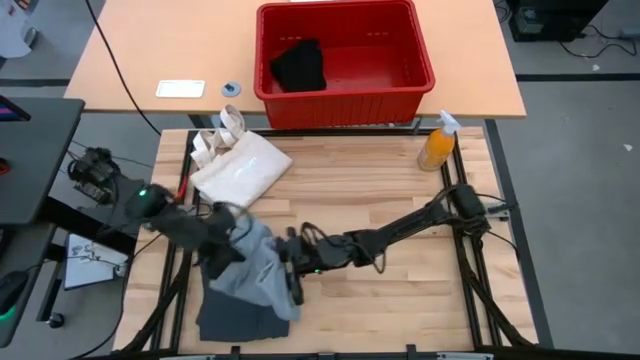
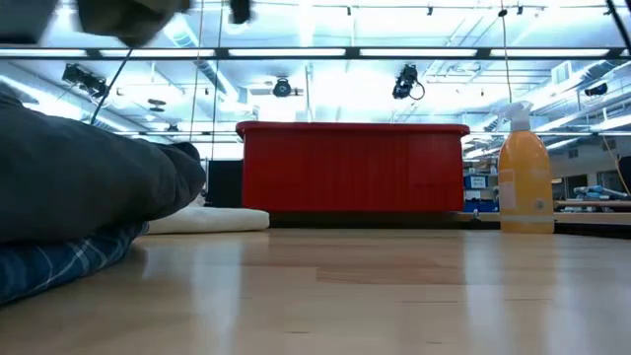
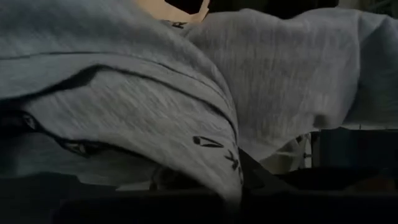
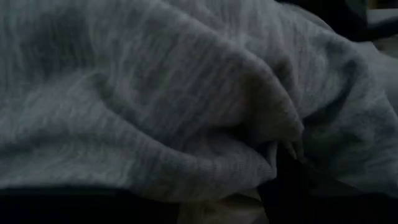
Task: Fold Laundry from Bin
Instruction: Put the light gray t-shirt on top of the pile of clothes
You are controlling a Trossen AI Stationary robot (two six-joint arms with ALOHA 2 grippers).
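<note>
A light grey garment (image 1: 258,268) hangs bunched between my two grippers over the table's near left part, above a dark charcoal piece (image 1: 228,322). My left gripper (image 1: 232,248) is at the garment's left side and is shut on it. My right gripper (image 1: 293,268) is at its right side and is part open. In the low view the dark charcoal piece (image 2: 79,187) lies on a blue plaid shirt (image 2: 49,266). The red bin (image 1: 345,55) stands at the far side, with a black piece (image 1: 298,65) on its floor. My left gripper holds the light grey garment at its left side (image 1: 240,250), coming from the table's left and slanting down. Folds of the cloth (image 3: 186,124) drape over the fingers and hide the place of contact. The garment is lifted and hangs slack. My right gripper is part open at the light grey garment's right side (image 1: 285,270), reaching level from the table's right. The cloth gathers into a fold (image 4: 289,146) right in front of the fingers, with several layers bunched there. The rest hangs slack toward the left gripper.
A cream tote bag (image 1: 240,165) lies at the table's far left. An orange spray bottle (image 1: 437,145) stands at the far right, in front of the bin. Bare wood (image 1: 400,290) lies to the right of the garments.
</note>
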